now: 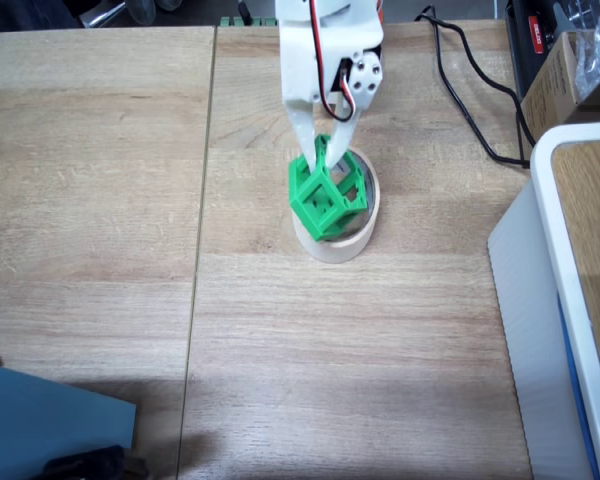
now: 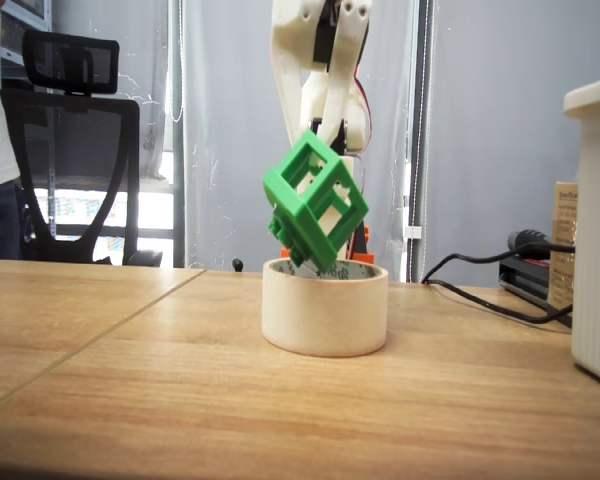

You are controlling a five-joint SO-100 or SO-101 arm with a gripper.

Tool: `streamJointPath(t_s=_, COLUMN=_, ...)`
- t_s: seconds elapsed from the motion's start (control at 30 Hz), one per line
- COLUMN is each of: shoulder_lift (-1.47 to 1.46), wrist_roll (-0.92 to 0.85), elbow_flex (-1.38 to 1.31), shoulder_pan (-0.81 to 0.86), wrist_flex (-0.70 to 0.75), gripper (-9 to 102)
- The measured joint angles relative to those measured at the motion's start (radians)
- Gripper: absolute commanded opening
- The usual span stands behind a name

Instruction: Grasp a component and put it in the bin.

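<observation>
Green component (image 2: 315, 203) tilted, lower corner dipping into bin (image 2: 325, 307) at table centre.
Your gripper (image 1: 325, 150) is closed narrow on its top edge; fingertips hidden behind frame, arm top cut off.

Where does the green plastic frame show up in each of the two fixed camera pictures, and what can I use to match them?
Fixed view from above: the green frame sits just above centre, tilted over the tape roll, held at its top by the gripper.
Fixed view from table level: the green frame is at centre, tilted, its lower corner dipping inside the tape roll.
Shared landmark: the cream tape roll under the frame.
</observation>
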Motion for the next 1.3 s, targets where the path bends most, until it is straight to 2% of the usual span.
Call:
streamJointPath(t_s=0.2, shoulder_lift=0.000, wrist_roll=0.000, elbow_flex=0.011, shoulder_pan=0.000, wrist_flex=0.000, gripper=0)
streamJointPath(t_s=0.6, shoulder_lift=0.084, wrist_roll=0.000, elbow_flex=0.040, shoulder_pan=-0.135, wrist_flex=0.000, gripper=0)
streamJointPath(t_s=1.3, shoulder_lift=0.161, wrist_roll=0.000, elbow_flex=0.091, shoulder_pan=-0.126, wrist_flex=0.000, gripper=1)
